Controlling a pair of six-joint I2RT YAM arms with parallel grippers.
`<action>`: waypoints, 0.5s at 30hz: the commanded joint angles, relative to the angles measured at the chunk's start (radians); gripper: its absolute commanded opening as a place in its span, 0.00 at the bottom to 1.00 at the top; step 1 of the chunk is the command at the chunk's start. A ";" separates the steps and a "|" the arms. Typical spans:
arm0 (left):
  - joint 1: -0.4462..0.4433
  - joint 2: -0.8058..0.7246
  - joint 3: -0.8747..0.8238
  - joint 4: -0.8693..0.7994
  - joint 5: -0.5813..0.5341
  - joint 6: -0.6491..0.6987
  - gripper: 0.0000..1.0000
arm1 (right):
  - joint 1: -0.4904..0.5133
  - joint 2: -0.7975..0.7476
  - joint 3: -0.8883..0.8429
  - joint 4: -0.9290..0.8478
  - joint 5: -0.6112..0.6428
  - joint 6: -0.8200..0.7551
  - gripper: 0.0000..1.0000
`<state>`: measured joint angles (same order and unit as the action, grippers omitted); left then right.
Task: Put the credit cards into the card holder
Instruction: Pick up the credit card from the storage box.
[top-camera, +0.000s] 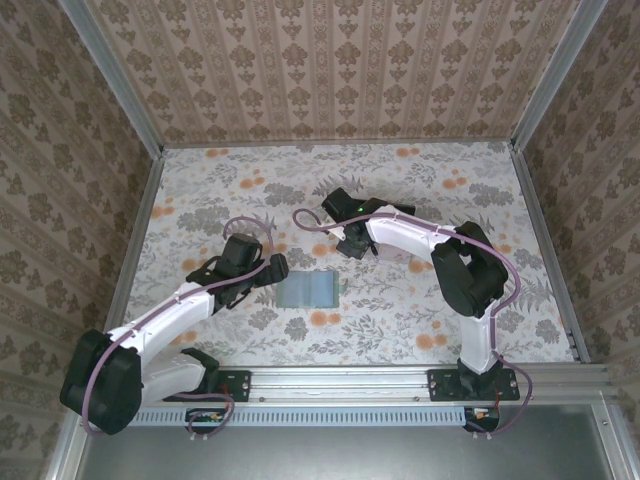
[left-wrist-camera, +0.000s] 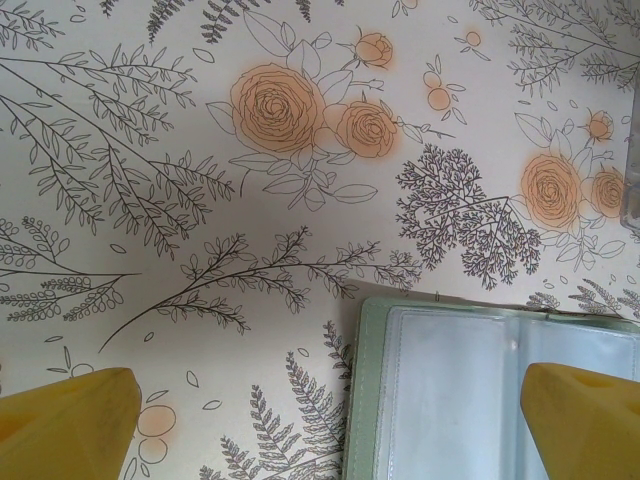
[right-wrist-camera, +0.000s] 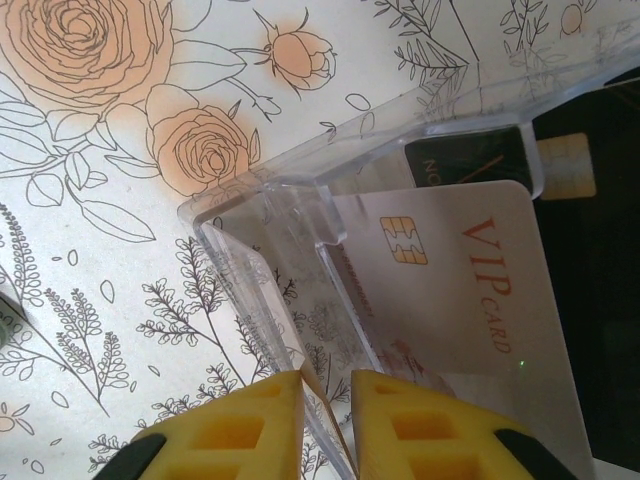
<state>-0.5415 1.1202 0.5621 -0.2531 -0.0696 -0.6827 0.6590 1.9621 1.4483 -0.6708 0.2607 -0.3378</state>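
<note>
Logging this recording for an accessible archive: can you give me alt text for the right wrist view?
A white VIP card with a gold chip sits in a clear plastic tray on a floral tabletop, a black card behind it. At the bottom edge, the right gripper has its yellow jaws nearly together, a thin clear edge between them.

Desk (top-camera: 400, 320): floral-patterned surface. Card holder (top-camera: 307, 290) lies open and flat near centre. Clear plastic tray (right-wrist-camera: 260, 250) stands near it, farther back and right.
</note>
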 joint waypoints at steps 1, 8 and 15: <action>0.009 0.009 0.008 0.009 0.014 0.022 1.00 | 0.003 0.002 0.008 -0.038 -0.010 -0.012 0.18; 0.009 0.006 0.008 0.009 0.018 0.022 1.00 | 0.008 0.001 -0.002 -0.023 -0.001 -0.060 0.11; 0.009 -0.003 0.007 0.008 0.021 0.022 1.00 | 0.017 -0.024 -0.007 -0.006 -0.022 -0.087 0.05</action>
<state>-0.5415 1.1202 0.5621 -0.2531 -0.0624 -0.6827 0.6666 1.9587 1.4487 -0.6659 0.2577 -0.3992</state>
